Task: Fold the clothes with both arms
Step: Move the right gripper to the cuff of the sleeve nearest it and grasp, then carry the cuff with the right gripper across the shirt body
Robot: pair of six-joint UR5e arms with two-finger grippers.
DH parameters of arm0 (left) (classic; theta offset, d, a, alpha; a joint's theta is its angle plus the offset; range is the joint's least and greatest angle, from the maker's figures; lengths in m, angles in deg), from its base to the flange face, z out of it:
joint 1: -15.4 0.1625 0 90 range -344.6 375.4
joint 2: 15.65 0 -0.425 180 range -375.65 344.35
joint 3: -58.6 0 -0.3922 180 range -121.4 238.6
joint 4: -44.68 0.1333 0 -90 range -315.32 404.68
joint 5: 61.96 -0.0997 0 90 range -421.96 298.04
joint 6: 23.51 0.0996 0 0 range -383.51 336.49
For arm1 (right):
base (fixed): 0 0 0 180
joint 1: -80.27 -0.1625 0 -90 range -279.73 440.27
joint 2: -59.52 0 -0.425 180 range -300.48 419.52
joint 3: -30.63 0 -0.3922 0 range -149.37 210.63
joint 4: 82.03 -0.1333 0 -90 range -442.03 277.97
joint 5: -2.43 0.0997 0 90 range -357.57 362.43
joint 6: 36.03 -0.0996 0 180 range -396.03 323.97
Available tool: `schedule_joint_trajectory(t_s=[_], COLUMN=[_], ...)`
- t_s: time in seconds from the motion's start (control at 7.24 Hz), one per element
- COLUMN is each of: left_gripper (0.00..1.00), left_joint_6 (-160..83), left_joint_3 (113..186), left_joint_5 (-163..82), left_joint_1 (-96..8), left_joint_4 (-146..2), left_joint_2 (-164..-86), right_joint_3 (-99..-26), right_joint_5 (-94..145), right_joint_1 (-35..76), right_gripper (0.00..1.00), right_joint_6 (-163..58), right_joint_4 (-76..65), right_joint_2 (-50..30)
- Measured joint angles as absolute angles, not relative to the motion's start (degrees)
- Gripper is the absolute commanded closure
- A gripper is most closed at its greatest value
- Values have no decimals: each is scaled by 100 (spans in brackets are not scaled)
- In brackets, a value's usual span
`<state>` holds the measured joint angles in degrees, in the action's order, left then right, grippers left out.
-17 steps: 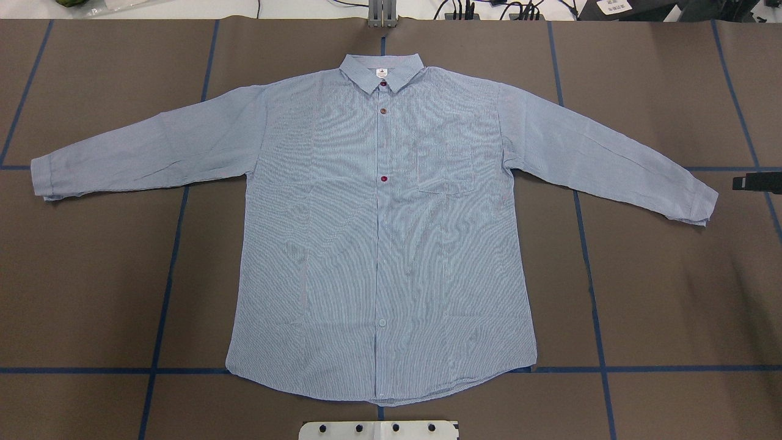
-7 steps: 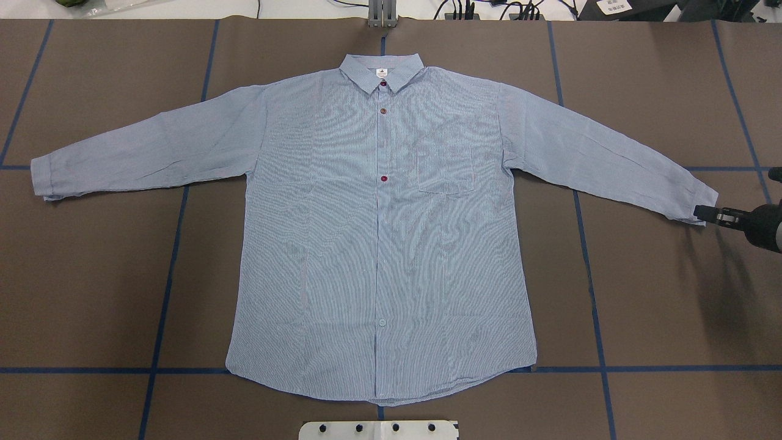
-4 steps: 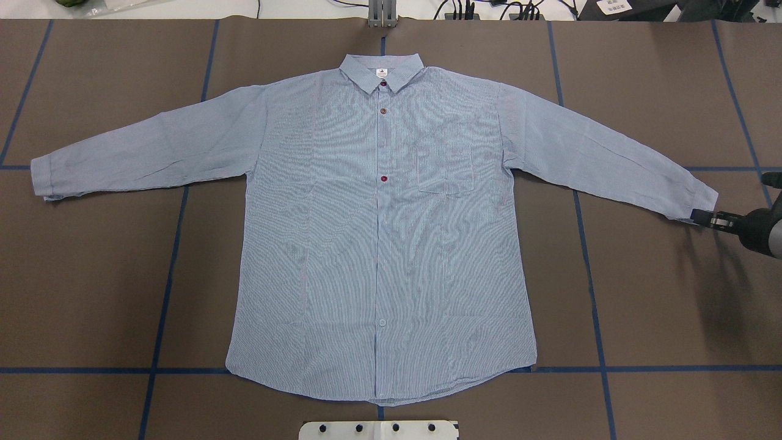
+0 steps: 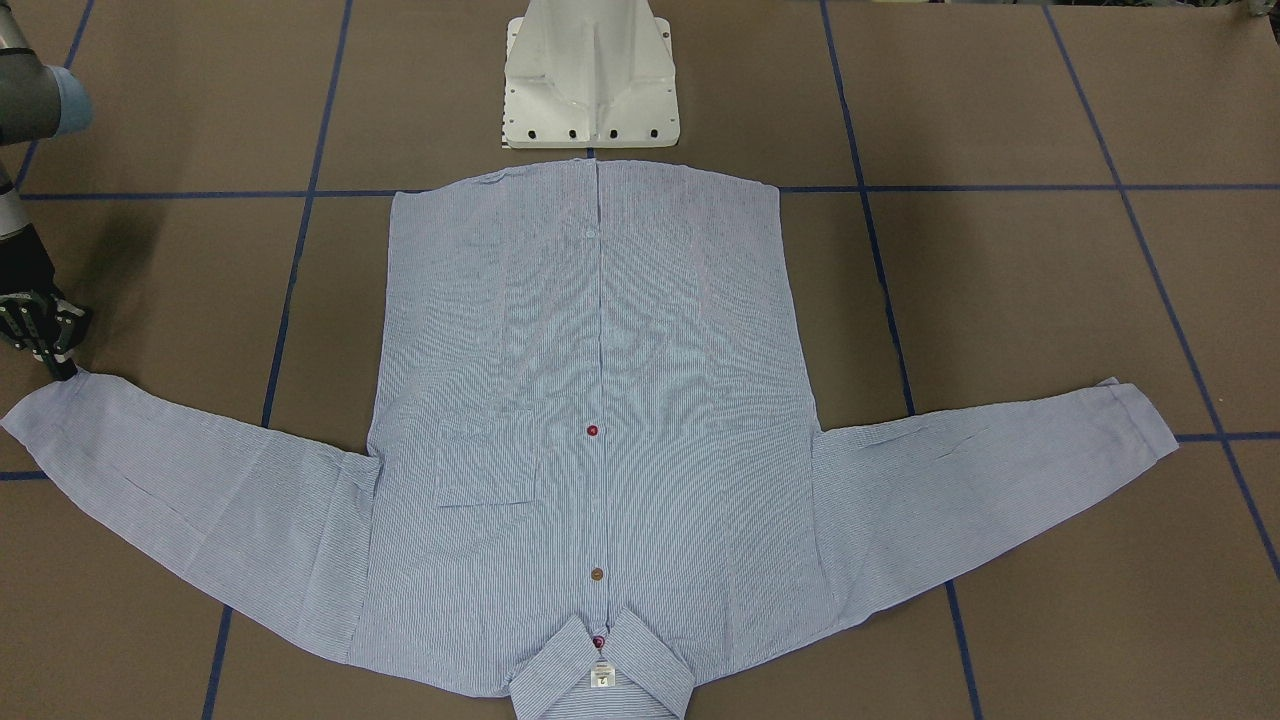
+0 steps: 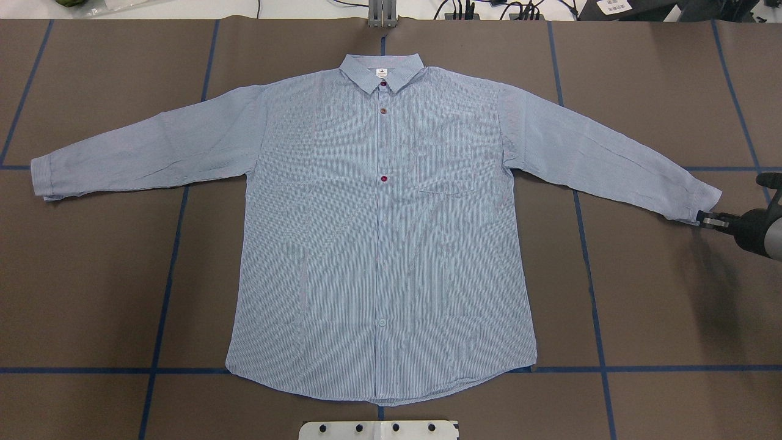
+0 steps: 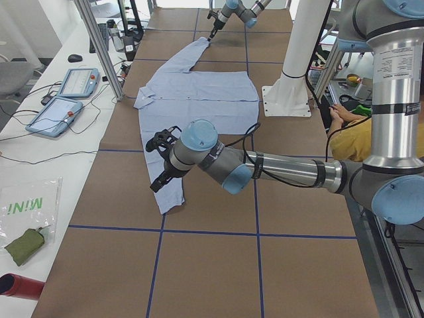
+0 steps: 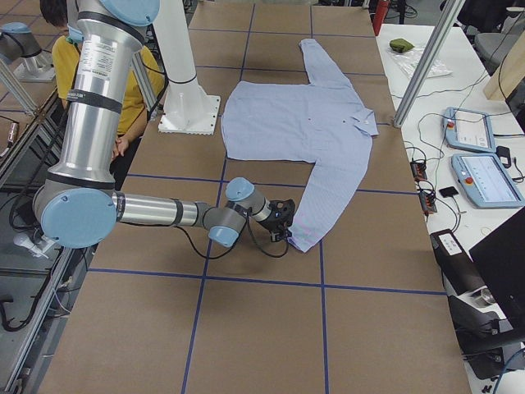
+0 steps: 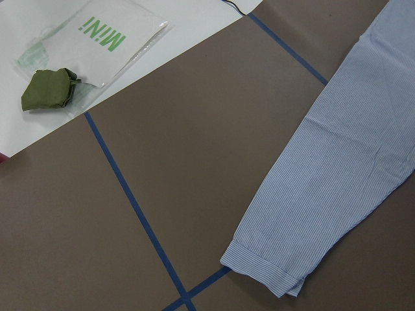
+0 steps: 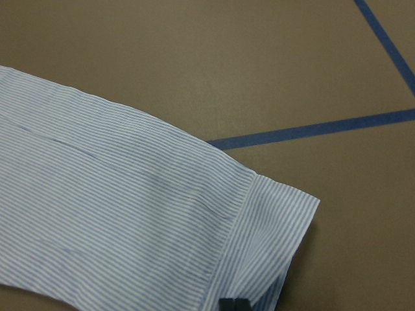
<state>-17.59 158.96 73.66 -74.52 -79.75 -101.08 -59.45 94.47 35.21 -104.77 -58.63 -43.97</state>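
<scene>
The light blue striped shirt (image 5: 379,232) lies flat and face up on the brown table, sleeves spread, collar away from the robot. My right gripper (image 5: 702,218) is low at the near corner of the right sleeve cuff (image 5: 702,198). In the right wrist view its fingertips (image 9: 233,302) are closed together on the cuff's edge (image 9: 272,227). It also shows in the front-facing view (image 4: 62,370). My left gripper (image 6: 159,179) hovers above the left sleeve cuff (image 8: 259,265). It shows only in the exterior left view, so I cannot tell whether it is open or shut.
The white pedestal base (image 4: 590,80) stands just behind the shirt's hem. Blue tape lines (image 5: 165,275) cross the table. A green pouch and a plastic bag (image 8: 48,91) lie on the white side bench past the left cuff. Teach pendants (image 6: 66,99) lie there too.
My right gripper came in from the right edge and dropped to the right cuff's near corner. The cuff end has shifted slightly outward. The rest of the shirt has not moved.
</scene>
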Motion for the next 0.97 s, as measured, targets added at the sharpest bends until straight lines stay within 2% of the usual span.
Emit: schedule_joint_trajectory(t_s=[0.41, 0.69, 0.97], left_gripper=[0, 0, 0], left_joint_6=[-1772, -1778, -1779], left_joint_3=[15827, 15842, 15854], left_joint_5=[7368, 7373, 7374], left_joint_1=[-7457, -7459, -7460], left_joint_4=[-8111, -8117, -8118], left_joint_2=[-10105, -10101, -10100], right_joint_3=[-6689, -6830, -6360], right_joint_5=[9474, 9456, 9283], right_joint_1=[3324, 3317, 3561], right_gripper=[100, 100, 100], right_joint_6=[-10418, -10445, -10518], right_joint_4=[-5856, -5796, -5729], right_joint_2=[-4136, -3019, -1478])
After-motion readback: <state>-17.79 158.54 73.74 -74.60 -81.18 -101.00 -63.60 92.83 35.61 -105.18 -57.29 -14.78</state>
